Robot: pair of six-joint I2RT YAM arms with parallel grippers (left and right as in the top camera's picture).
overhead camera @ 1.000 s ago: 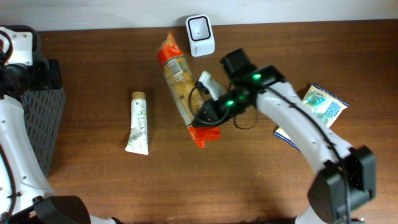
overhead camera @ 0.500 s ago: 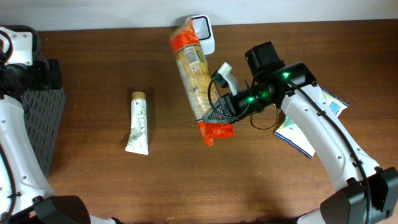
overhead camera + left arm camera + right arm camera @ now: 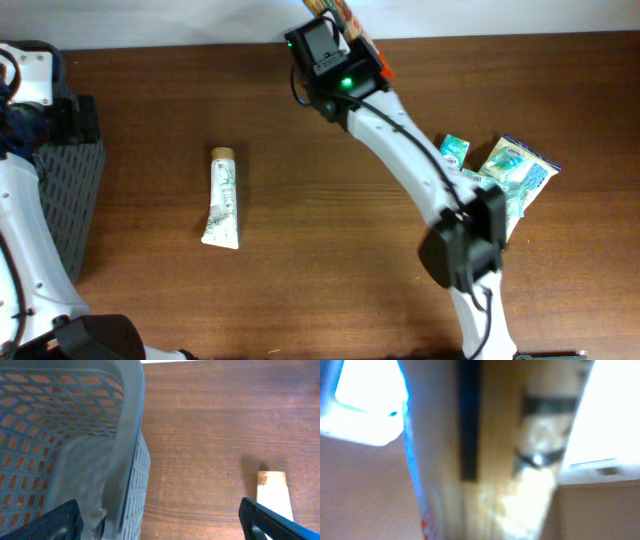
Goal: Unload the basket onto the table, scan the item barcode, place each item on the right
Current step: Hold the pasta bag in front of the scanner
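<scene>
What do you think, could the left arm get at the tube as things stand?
Probably yes. The left pincer is open by the basket, with only bare table between it and the tube; the right pincer holds the packet well away.

grey lattice basket (image 3: 127, 435); white-green tube (image 3: 221, 200); orange-tan packet (image 3: 495, 460)
</scene>
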